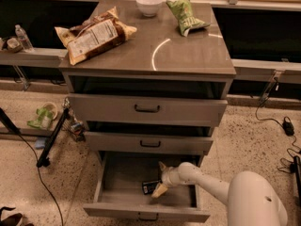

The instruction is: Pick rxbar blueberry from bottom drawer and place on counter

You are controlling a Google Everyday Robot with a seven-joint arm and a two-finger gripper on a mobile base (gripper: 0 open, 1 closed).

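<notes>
- Where a pale ledge (35,56) runs along the left side of the room, a small water bottle (21,36) stands on it, with dark panels behind.
- Below the ledge, a green-and-white object (41,118) lies on the speckled floor (28,173) (it is too small to identify), and a black pole (52,136) slants down just beside it.
- A grey cabinet fills the middle, and its counter (188,55) is a smooth grey-brown top with a curved streak of reflected light.
- On the left part of the counter lies a brown-and-white chip bag (94,34). A white bowl (149,4) sits at the back edge, and a green snack bag (188,15) lies to its right.
- The top drawer (117,109) and the middle drawer (122,142) each show a grey front with a dark handle and a dark gap above.
- The bottom drawer (117,212) is pulled well out, so its inside lies open to view.
- The rxbar blueberry (150,186) lies flat on the drawer's floor, a little right of centre.
- The gripper (160,179) is inside the bottom drawer, just right of the bar, with its pale fingers spread, one pointing up and one down. Whether the lower fingertip touches the bar cannot be told.
- A white arm (207,182) reaches in from the right, out of a rounded white body (256,201) in the lower right corner.
- Dark cables (282,126) lie on the floor at the far right.
</notes>
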